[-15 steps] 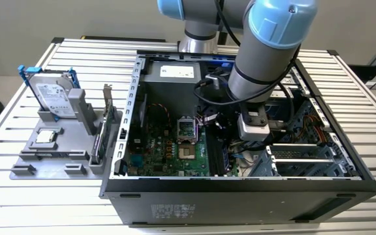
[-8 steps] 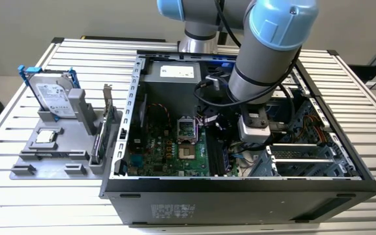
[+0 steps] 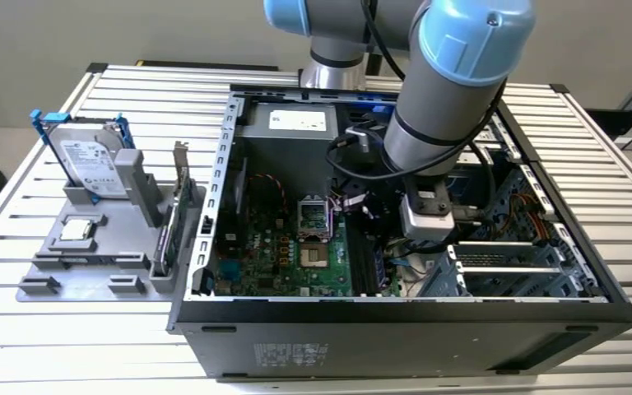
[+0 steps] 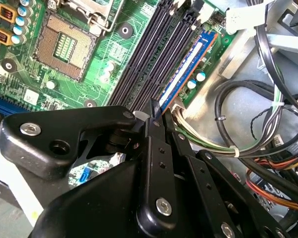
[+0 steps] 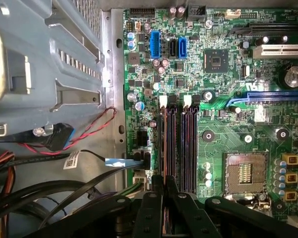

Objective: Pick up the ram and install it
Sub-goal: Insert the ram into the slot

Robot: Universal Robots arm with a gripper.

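The ram (image 4: 185,72) is a thin stick with a blue and white label, standing on edge in the memory slot nearest the motherboard's edge. Its top edge shows as a thin line (image 5: 160,148) in the first wrist view. My gripper (image 4: 154,113) has its black fingers closed on the middle of the stick, and in the first wrist view the gripper (image 5: 163,182) sits over that same slot. In the exterior view the arm reaches down into the open computer case (image 3: 404,317), with its wrist (image 3: 426,216) above the memory slots.
Three dark memory slots (image 5: 181,148) lie beside the ram, then the CPU socket (image 5: 246,173). Cable bundles (image 4: 248,129) run close to the fingers. A drive cage (image 3: 513,263) stands at the exterior view's right. Outside the case, a grey holder (image 3: 75,247) carries a hard drive (image 3: 88,160) and a bracketed card (image 3: 178,214).
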